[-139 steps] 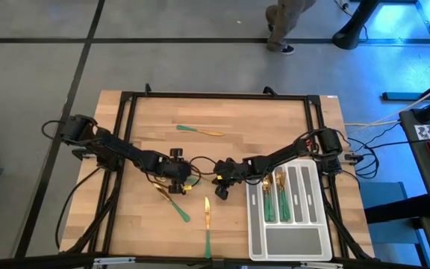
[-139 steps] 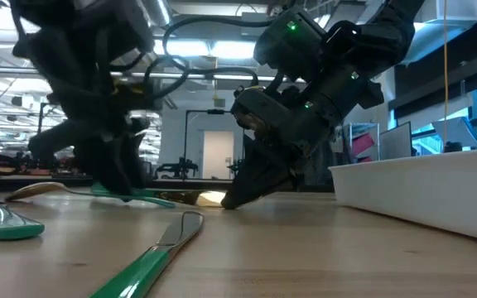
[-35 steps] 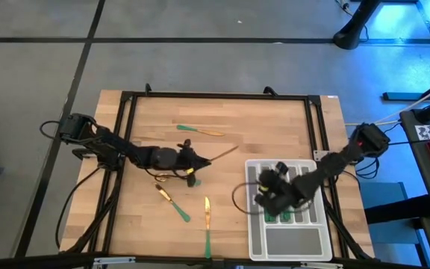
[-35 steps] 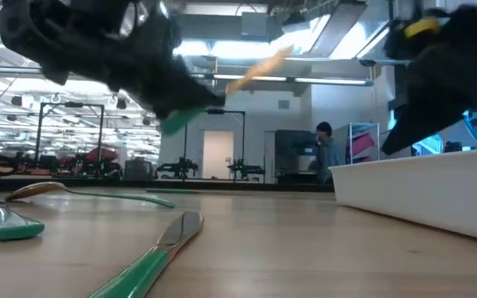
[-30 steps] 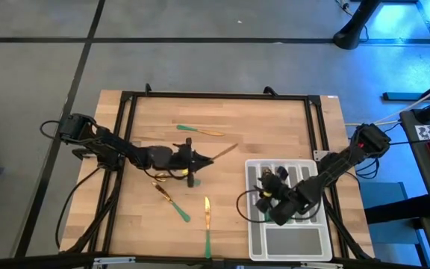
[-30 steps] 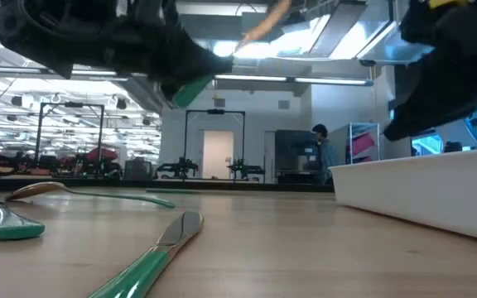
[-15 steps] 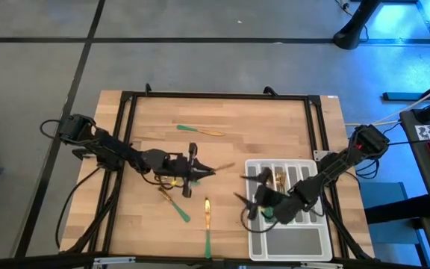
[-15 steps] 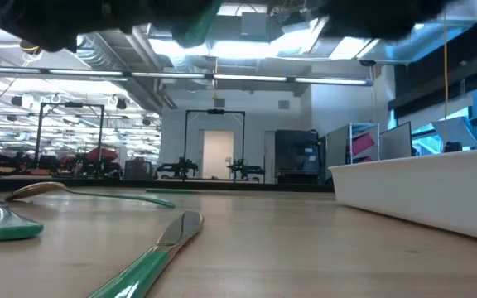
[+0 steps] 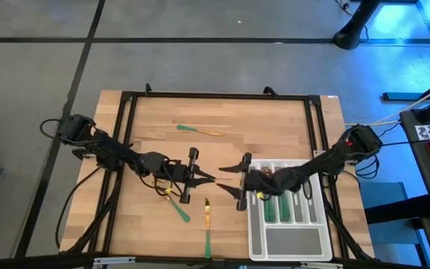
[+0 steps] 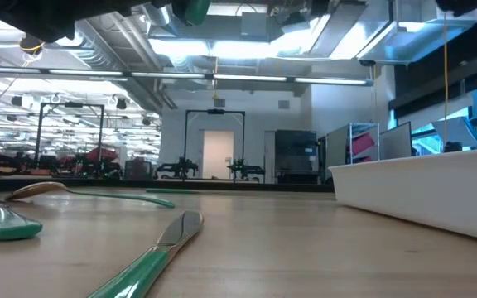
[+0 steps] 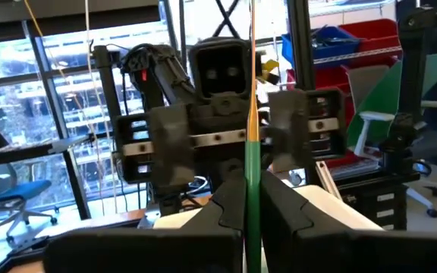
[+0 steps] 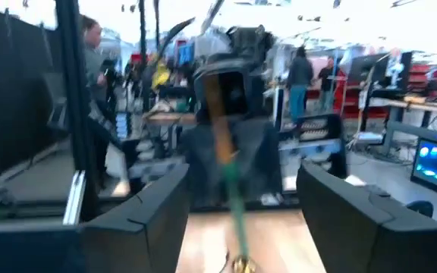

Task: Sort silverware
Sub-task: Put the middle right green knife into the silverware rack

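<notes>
Green-handled utensil [image 11: 252, 182] now held out mid-air over the worktop [image 9: 275, 123], pinched in the left gripper [image 9: 200, 178] jaws, with right gripper [image 9: 239, 181] swung back from the tray [image 9: 290, 246], jaws wide and empty, facing it — likely a handover.

In the low view both arms are cut off at the top edge, leaving only dark undersides and a green handle end [image 10: 195, 10]. The tray [image 10: 421, 194] runs out past the right edge, its contents hidden behind its wall. In the right wrist view the held piece [image 12: 226, 155] is smeared; its head is possibly a knife's.
</notes>
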